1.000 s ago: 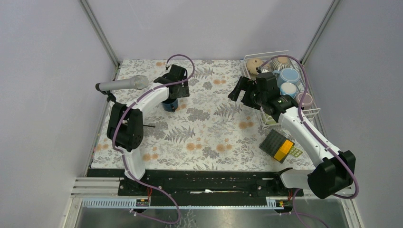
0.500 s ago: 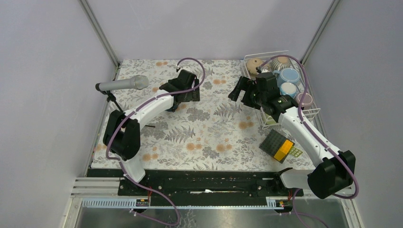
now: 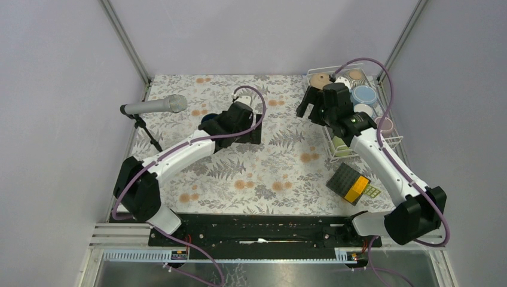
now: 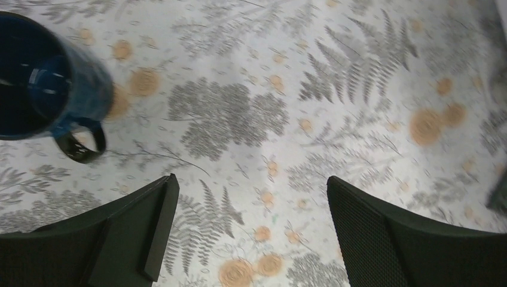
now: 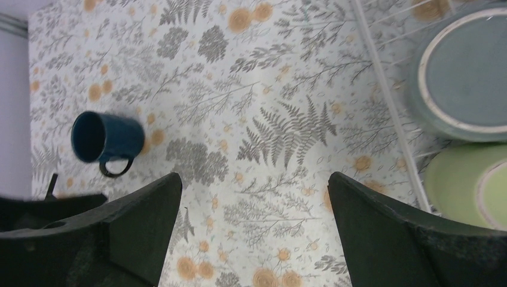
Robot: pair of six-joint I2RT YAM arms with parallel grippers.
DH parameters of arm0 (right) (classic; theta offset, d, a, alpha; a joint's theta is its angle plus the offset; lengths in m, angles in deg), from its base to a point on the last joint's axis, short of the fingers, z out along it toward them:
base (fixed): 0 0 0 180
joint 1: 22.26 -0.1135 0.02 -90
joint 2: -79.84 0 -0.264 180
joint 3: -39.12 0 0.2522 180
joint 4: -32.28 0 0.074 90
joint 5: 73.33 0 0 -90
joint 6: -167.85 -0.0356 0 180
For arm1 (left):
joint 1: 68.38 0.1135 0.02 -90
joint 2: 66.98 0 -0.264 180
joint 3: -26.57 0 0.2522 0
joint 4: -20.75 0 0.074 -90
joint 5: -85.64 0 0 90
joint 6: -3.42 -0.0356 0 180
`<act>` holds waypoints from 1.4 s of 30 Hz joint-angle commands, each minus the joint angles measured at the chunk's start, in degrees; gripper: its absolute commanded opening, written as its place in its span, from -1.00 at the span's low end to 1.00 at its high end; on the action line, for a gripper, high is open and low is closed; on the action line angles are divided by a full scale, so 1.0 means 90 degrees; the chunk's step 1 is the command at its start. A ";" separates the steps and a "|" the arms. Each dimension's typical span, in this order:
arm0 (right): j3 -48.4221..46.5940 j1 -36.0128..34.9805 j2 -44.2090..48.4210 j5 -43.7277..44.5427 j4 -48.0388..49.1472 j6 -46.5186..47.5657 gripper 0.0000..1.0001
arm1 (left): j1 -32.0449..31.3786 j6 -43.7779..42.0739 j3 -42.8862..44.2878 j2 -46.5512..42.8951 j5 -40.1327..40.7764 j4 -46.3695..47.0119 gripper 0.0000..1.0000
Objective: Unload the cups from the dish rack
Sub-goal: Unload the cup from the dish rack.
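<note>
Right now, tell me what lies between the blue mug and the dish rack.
Only bare flowered cloth, as the right wrist view shows; from above, the left pincer hangs over that stretch.

The dark blue mug point(image 4: 36, 78) is cropped by the left wrist view's edge; the green cup point(image 5: 454, 185), blurred, leaves the right wrist view.

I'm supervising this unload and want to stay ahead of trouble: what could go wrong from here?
1. The dark blue mug stands close beside the open left fingers; a careless swing could topple it.
2. The open right fingers hover by the dish rack wire and could snag it, or bump the grey-blue mug inside.
</note>
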 commanded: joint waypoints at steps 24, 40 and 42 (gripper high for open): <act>-0.2301 0.2293 -0.2592 0.0855 -0.0568 0.0288 0.99 | -0.1207 0.0081 -0.0987 -0.1265 -0.1298 0.0371 0.98; -0.4274 0.2286 -0.4778 0.1851 -0.0393 -0.1803 0.31 | -0.1208 0.0040 -0.0970 -0.1347 -0.1304 0.0401 0.97; -0.4293 0.2289 -0.4857 0.2018 -0.0400 -0.2132 0.27 | -0.1205 0.0037 -0.0978 -0.1361 -0.1305 0.0422 0.97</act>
